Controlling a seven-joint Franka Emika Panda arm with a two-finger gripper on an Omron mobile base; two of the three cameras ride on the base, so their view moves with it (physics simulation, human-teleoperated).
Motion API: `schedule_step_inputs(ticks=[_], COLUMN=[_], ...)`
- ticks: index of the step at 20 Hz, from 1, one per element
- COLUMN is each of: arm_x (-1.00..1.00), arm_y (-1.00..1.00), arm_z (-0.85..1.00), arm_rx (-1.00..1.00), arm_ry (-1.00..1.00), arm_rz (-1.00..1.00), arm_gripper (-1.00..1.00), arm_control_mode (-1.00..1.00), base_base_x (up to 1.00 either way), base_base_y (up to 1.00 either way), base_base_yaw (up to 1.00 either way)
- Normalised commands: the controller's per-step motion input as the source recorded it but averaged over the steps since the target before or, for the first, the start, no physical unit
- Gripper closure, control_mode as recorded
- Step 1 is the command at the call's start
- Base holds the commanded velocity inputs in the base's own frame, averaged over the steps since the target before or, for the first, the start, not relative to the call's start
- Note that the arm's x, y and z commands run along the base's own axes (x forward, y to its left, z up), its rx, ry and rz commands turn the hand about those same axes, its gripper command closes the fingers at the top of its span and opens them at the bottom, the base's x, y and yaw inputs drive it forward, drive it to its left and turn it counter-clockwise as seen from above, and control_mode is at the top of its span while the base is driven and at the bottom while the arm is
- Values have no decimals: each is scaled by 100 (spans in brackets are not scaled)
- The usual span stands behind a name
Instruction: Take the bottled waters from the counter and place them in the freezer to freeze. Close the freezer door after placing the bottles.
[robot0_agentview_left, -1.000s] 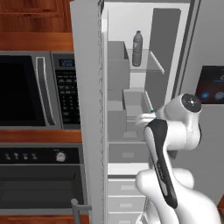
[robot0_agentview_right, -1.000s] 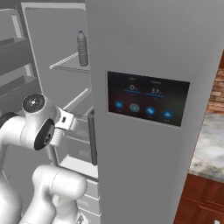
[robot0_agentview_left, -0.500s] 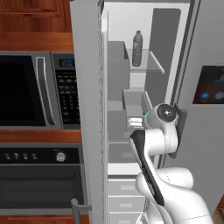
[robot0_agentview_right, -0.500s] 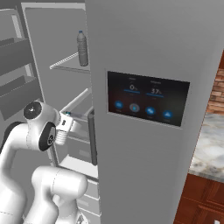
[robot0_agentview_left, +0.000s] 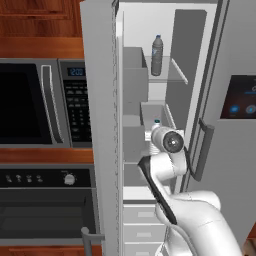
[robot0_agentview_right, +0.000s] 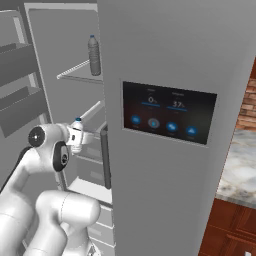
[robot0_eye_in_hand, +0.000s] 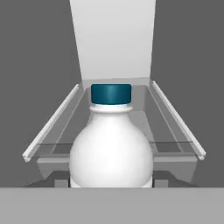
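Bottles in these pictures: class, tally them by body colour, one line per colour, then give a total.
Grey bottle on the upper freezer shelf: 1
White bottle held in the tool: 1
Total: 2

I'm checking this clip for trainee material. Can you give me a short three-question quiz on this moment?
1. True or false: a grey bottle already stands on the freezer's upper glass shelf.
2. The whitish bottle in the gripper has a cap of which colour? A) red B) blue C) white
3. Is the freezer door open or shut?

Key: 1 true; 2 B; 3 open.
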Motion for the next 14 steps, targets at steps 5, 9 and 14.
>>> schedule_step_inputs(ticks=[5, 9, 14], arm_x=[27, 46, 36], arm_y=[-1, -22, -50], arm_z=[-13, -37, -51], arm_rx=[0, 0, -4], arm_ry=[-54, -28, -7], arm_rz=[0, 0, 0], arm_gripper=[100, 100, 100], arm_control_mode=[-100, -100, -100], base_base_x=[0, 0, 0], base_base_y=[0, 0, 0], base_base_yaw=[0, 0, 0])
